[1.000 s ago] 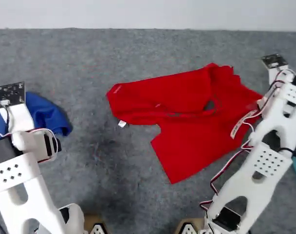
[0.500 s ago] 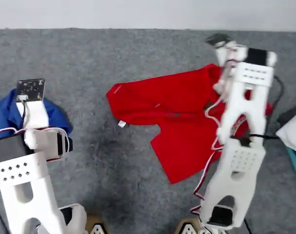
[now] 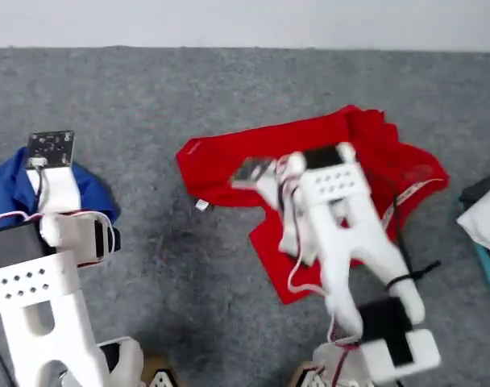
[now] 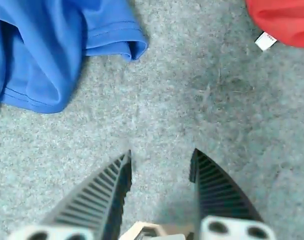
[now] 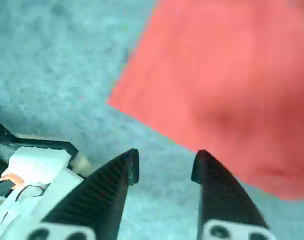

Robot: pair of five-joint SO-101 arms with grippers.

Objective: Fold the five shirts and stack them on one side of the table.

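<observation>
While by red shirt [image 3: 229,161] edge, R pincer [image 5: 166,155] part-open, empty; L pincer [image 4: 161,154] same, nr blue shirt [image 4: 42,50].

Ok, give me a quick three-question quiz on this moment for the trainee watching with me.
1. True or false: the left gripper is shut on a shirt.
2. Which arm stands over the red shirt in the high view? A left, B right, C neither.
3. Fill in: the small white tag lies at the edge of the ___ shirt.

Key
1. False. It is open over the grey table, and the blue shirt lies apart from it.
2. B, the right arm.
3. red
</observation>
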